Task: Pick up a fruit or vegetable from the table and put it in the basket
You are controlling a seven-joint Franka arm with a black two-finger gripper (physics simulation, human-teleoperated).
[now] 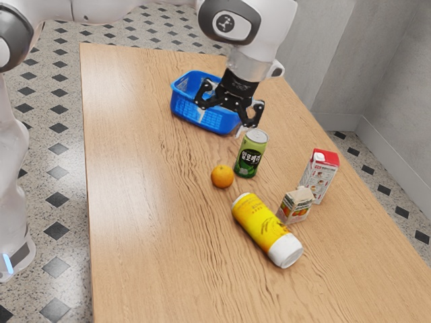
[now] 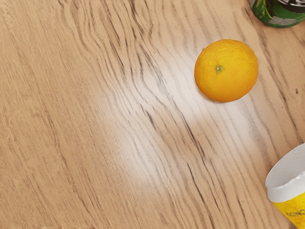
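- Task's thing: one orange [image 1: 222, 176], resting on the wooden table [image 1: 148, 202], outside the basket.
- Gripper [image 1: 221, 122]: fingers spread wide, nothing between them, held above the table.
- Governing relation: the orange lies below the gripper. In the wrist view it sits off-centre, towards the green drink can [image 1: 250, 155]. The approach therefore appears to call for a shift towards the can's side, then a descent; exact offset cannot be told.
- Axis: the orange is near round, with no long axis to match; its stem scar [image 2: 219, 68] faces up.
- Clearance: the can stands upright just beside the orange. The yellow bottle [image 1: 261, 224] lies on its side near it. In my judgement, a finger lowered on the can's side could knock the can.
- Destination: blue plastic basket [image 1: 184, 110], behind the gripper in the exterior view.
- Step in hand: judged to be the approach; grasp and placing both outstanding.
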